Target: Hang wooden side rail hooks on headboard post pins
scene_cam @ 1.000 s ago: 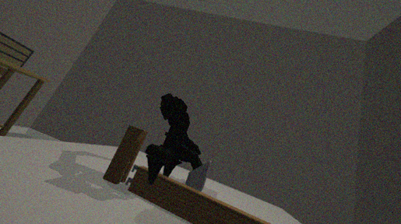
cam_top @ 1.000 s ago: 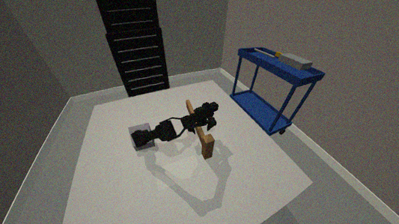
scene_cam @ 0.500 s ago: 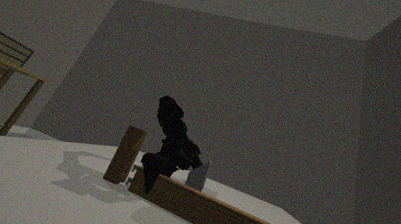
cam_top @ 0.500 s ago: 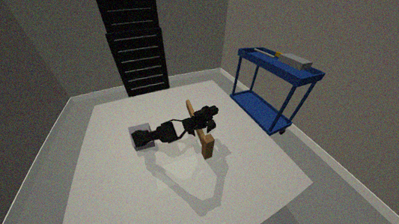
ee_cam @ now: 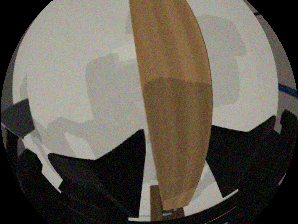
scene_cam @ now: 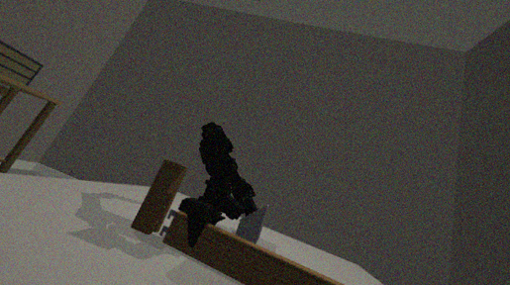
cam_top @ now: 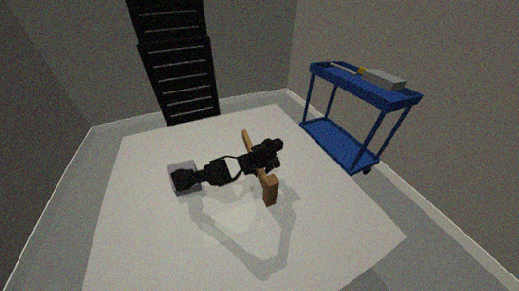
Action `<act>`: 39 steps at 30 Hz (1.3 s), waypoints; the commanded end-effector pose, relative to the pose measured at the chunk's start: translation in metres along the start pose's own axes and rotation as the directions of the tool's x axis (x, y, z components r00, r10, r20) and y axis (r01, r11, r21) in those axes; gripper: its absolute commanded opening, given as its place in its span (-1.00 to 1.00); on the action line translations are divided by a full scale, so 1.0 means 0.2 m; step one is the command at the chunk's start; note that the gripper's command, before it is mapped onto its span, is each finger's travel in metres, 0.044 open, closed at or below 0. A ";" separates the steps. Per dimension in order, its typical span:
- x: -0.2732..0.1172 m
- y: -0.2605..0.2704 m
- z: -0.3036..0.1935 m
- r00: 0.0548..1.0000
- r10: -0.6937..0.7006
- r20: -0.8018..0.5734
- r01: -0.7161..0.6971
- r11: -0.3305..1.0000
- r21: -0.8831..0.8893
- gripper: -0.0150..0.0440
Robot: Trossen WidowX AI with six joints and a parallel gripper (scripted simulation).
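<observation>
The wooden side rail (cam_top: 246, 138) (scene_cam: 286, 279) (ee_cam: 172, 60) stands on its long narrow edge on the table. The steel hooks (scene_cam: 165, 231) on its end face the headboard post (cam_top: 270, 193) (scene_cam: 159, 196) (ee_cam: 155, 202), with a small gap between them in the exterior view. The post stands upright; the pins in its slot cannot be made out. My gripper (scene_cam: 196, 235) (ee_cam: 168, 129) straddles the rail near its hook end, one finger on each side. The fingers are part-way together; a thin gap shows beside the left finger in the wrist view, and the right fingertip is partly hidden by the rail.
The arm's base (cam_top: 185, 179) stands on a grey plate left of the rail in the top view. A blue cart (cam_top: 338, 143) stands off the right side. A dark rack (cam_top: 182, 71) stands at the back. A wooden bench (scene_cam: 39, 124) is at the left in the exterior view.
</observation>
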State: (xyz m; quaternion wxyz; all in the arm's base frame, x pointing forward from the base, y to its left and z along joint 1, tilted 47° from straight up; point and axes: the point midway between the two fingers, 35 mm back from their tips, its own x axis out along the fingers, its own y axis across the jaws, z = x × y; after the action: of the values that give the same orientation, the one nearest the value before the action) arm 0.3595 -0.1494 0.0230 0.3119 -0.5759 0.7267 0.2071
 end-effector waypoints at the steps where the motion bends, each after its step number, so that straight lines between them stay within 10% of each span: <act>1: 0.01 0.00 0.00 1.000 0.001 -0.005 -0.001 1.000 -0.007 -0.07; 11: 0.01 0.00 0.00 1.000 0.001 -0.005 -0.001 1.000 -0.007 -0.49; 39: 0.00 0.08 -0.01 1.000 0.002 -0.005 -0.002 0.995 -0.104 -0.49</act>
State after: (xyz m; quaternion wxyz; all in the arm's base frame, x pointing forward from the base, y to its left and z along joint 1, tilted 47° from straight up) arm 0.3502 -0.1473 0.0222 0.2883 -0.5900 0.7166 0.2352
